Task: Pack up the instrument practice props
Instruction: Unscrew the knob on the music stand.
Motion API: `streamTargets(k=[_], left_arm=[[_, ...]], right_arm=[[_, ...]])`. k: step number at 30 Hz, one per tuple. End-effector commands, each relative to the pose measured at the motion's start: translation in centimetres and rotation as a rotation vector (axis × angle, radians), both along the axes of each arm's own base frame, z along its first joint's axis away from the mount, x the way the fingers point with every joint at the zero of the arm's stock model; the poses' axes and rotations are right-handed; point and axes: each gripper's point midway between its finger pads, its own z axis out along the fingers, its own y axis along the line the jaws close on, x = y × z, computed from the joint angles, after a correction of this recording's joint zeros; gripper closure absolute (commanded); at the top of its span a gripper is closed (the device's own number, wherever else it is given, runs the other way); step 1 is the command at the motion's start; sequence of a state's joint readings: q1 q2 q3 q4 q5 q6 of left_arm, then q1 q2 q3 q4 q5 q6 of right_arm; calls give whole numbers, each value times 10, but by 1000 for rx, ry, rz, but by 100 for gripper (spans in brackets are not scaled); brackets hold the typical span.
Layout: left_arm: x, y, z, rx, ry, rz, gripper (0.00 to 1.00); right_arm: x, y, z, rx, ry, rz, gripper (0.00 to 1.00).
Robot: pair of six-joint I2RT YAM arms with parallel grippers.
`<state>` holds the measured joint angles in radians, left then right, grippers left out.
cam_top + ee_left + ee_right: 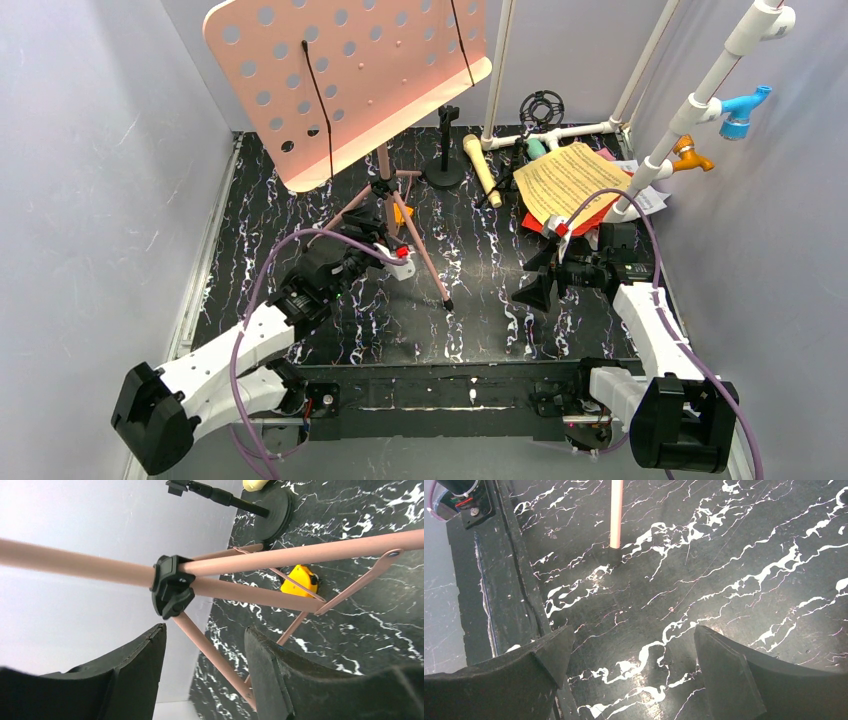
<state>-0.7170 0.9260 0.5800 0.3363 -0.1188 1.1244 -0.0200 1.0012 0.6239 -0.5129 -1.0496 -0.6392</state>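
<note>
Pink tripod leg [210,654] sits between left gripper's [205,630] parted jaws; right gripper [633,630] gapes.

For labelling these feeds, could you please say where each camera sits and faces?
Top external: above and behind the robot, looking down on the table and pink music board; left arm and right arm show.
Left wrist: on the left arm, facing the tripod legs; left gripper open, one leg between.
Right wrist: on the right arm, facing down at the table; open right gripper shows.
Shared: top and right wrist show one tripod foot.
</note>
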Motion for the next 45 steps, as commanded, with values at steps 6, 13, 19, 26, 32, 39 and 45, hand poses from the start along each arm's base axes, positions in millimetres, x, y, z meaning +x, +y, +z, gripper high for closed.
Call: streamTargets(k=[6, 13, 19, 26, 32, 39, 45], left_arm=[[25, -11, 21, 197, -126, 20, 48], [40, -21, 23, 223, -135, 35, 52], [45, -19, 17, 182, -106, 75, 82], [38, -12, 10, -4, -9, 122, 96], [27, -12, -7, -280, 163, 159, 97], [22, -12, -15, -602, 351, 205, 97], [20, -7, -14, -882, 508, 217, 95]], right_arm=[[4, -1, 1, 9, -28, 3, 0], [3, 0, 1, 11, -24, 1, 0], [3, 0, 2, 11, -27, 1, 0], [3, 0, 2, 11, -28, 1, 0], [3, -1, 2, 10, -29, 1, 0], [3, -1, 3, 10, -32, 1, 0], [3, -1, 2, 10, -33, 2, 0]])
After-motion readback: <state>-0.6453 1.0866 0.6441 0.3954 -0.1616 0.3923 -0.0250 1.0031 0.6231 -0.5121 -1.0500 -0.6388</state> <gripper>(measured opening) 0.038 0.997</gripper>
